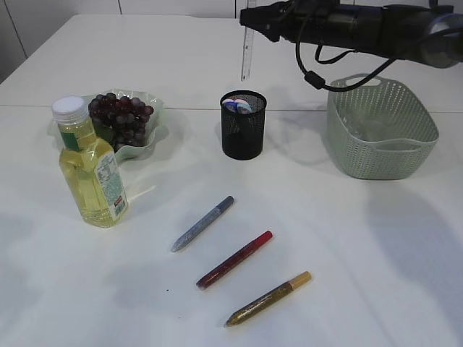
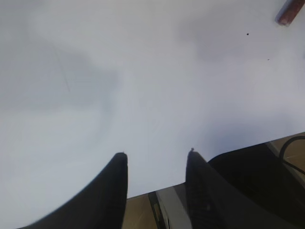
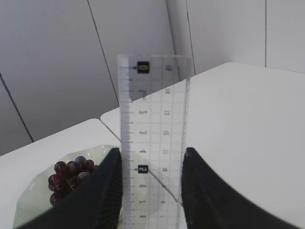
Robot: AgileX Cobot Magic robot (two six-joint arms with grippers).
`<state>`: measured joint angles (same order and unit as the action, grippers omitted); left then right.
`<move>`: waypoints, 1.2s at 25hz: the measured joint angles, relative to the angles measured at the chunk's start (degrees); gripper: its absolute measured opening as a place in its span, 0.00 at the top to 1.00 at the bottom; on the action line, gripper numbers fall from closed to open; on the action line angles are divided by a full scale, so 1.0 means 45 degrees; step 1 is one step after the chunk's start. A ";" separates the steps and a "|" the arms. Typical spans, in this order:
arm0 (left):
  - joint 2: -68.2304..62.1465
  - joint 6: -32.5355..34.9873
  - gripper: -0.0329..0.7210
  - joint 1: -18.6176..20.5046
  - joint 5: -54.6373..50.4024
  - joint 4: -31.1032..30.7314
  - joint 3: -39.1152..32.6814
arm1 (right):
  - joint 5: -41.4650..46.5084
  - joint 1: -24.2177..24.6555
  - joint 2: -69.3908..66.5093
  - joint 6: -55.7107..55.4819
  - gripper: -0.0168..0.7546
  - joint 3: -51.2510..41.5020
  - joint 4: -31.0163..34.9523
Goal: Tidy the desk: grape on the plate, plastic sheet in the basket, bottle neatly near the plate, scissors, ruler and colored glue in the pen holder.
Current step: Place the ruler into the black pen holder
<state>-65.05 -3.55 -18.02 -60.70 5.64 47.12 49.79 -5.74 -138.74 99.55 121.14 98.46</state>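
My right gripper (image 1: pixel 255 20) (image 3: pixel 151 151) is shut on a clear ruler (image 1: pixel 247 45) (image 3: pixel 152 119), which hangs upright above the black mesh pen holder (image 1: pixel 243 124). Scissors handles (image 1: pixel 237 105) stick out of the holder. Grapes (image 1: pixel 119 116) (image 3: pixel 71 174) lie on the pale green plate (image 1: pixel 152 141) (image 3: pixel 33 195), with the yellow bottle (image 1: pixel 90 166) upright in front. Blue-grey (image 1: pixel 202 223), red (image 1: pixel 234 259) (image 2: pixel 288 12) and gold (image 1: pixel 268 298) glue pens lie on the table. My left gripper (image 2: pixel 157 155) is open over bare table. The plastic sheet is hidden.
A green perforated basket (image 1: pixel 380 126) stands at the right, under the right arm and its cable. The table's near edge runs just behind the left fingers (image 2: pixel 119 181) in the left wrist view.
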 joint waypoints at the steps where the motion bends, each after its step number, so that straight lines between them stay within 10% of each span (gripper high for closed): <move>1: 0.0000 0.0000 0.56 0.0000 0.0000 0.0000 0.0000 | 0.0000 -0.0059 0.0006 0.0054 0.59 0.0000 0.0000; 30: 0.0000 0.0000 0.57 0.0000 -0.0042 0.0000 0.0000 | -0.0307 -0.0263 -0.0896 0.0245 0.59 0.0000 -0.0274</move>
<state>-65.05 -3.55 -18.02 -60.89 5.64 47.12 48.41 -6.92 -142.77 100.66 121.14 97.22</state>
